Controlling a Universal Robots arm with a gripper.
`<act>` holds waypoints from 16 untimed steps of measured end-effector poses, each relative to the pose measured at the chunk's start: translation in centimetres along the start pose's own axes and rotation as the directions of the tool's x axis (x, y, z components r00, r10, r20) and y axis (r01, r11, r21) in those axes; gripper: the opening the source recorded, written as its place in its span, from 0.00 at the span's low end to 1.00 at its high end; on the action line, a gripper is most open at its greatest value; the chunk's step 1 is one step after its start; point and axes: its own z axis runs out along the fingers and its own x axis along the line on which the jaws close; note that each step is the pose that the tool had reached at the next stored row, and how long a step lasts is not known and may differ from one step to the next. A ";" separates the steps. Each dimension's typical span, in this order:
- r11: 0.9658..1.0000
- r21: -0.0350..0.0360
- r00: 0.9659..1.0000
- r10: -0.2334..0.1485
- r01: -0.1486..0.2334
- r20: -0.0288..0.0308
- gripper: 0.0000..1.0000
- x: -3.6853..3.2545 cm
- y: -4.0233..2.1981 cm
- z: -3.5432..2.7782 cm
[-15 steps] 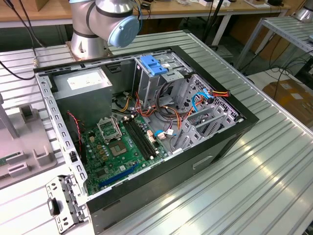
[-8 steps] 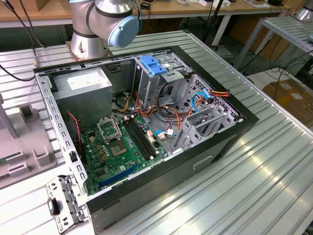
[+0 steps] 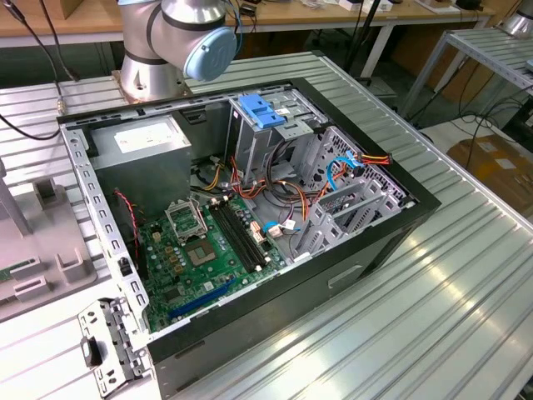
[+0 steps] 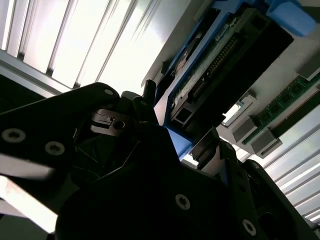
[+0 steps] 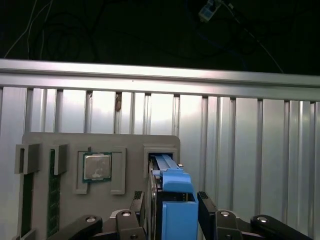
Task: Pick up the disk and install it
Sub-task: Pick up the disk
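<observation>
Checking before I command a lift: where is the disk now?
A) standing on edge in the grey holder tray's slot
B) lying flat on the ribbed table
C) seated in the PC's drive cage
A: in the first wrist view the disk stands on edge in a slot of the grey holder tray, the gripper astride it.

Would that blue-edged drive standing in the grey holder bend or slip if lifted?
Probably rigid and heavy: the disk looks like a metal block framed by blue rails. The smooth plastic rails could be slippery, and standing on edge in the grey holder, it might tip.
</observation>
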 end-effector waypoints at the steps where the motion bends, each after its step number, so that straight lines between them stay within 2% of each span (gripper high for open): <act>1: 1.000 0.000 1.000 0.000 0.000 0.000 0.54 0.00 0.00 0.05; 16: 1.000 0.000 1.000 0.000 0.000 0.000 0.53 0.00 -0.01 0.13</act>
